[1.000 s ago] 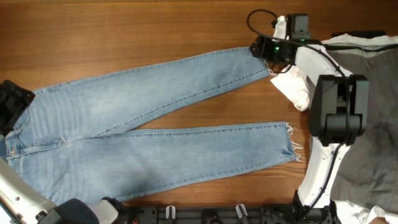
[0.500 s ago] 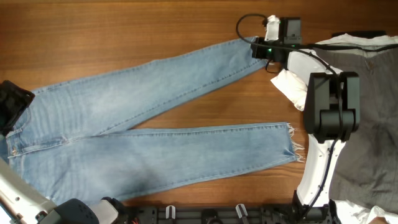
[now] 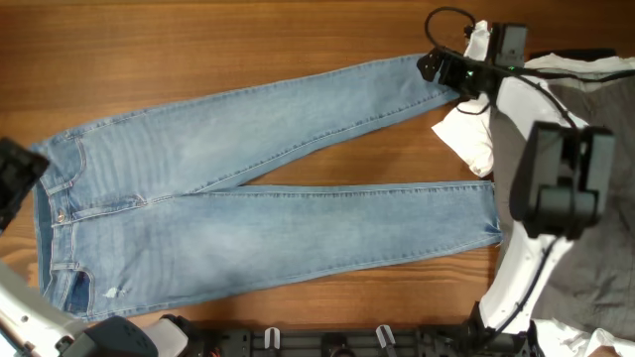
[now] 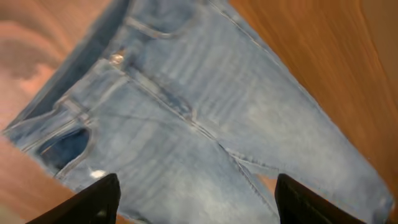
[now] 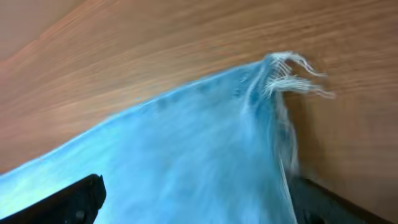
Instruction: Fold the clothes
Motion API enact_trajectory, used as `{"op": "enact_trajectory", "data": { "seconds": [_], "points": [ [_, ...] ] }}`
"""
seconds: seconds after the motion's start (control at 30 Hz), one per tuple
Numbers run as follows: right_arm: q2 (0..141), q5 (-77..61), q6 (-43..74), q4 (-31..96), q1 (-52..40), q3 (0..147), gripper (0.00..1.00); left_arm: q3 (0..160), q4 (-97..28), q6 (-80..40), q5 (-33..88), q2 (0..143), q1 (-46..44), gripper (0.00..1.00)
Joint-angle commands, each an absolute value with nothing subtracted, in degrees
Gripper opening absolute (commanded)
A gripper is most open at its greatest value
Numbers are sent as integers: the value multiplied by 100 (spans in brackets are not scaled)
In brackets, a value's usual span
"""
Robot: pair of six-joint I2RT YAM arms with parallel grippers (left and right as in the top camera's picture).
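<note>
The jeans lie flat and unfolded, front side up, on the wooden worktop, mostly to the left of the white cloth. The waistband is the end farthest from the white cloth. The two legs run from it toward the cloth and spread apart. The upper leg ends just above the cloth's upper-left corner. The lower leg ends just below the cloth. The right gripper is at the upper leg's end, just above the white cloth. In the right wrist view its jaws stand wide apart, with the frayed hem in view between them and not clamped. The left gripper is beyond the waistband, on the side of the jeans away from the white cloth. In the left wrist view its jaws are likewise spread wide above the waist area, where the button and a front pocket show. They hold nothing. A dark grey garment lies to the right of the white cloth.
</note>
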State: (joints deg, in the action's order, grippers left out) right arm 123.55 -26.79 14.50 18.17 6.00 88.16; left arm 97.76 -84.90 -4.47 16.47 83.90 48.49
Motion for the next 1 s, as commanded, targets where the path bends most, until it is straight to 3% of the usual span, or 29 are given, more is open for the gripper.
{"op": "enact_trajectory", "data": {
  "seconds": [0.0, 0.03, 0.2, 0.27, 0.4, 0.5, 0.57, 0.63, 0.8, 0.97],
  "points": [
    [10807, -2692, 1210, 2624, 596, 8844, 100, 9769, -8560, -823, 1387, 8379, 5352, 70],
    [10414, -2652, 1192, 2926, 596, 8844, 100, 9714, -8536, -980, 1116, 8379, 5507, 65],
    [9054, -2703, 1232, 4147, 596, 8844, 100, 9150, -7994, -1404, 397, 8455, 5850, 66],
    [8879, -2700, 1369, 4969, 596, 8844, 98, 8635, -7730, -1531, 137, 8589, 6014, 61],
    [9039, -2587, 1352, 6134, 596, 8838, 93, 7542, -7102, -1590, 51, 8866, 6545, 41],
    [9194, -2331, 1352, 6510, 596, 8794, 89, 6831, -6329, -1584, 73, 9100, 7035, 44],
    [9242, -2410, 1372, 6654, 596, 8593, 87, 6508, -5826, -958, 558, 9544, 7271, 60],
    [9238, -2443, 1404, 6790, 596, 8475, 86, 6497, -5800, -676, 561, 10027, 7382, 62],
    [9227, -2370, 1457, 6917, 596, 8475, 86, 6497, -5579, -388, 578, 10886, 7647, 60],
    [9229, -2200, 1564, 6882, 596, 8475, 87, 6563, -5535, -432, 648, 10984, 7647, 46]
  ]
}}
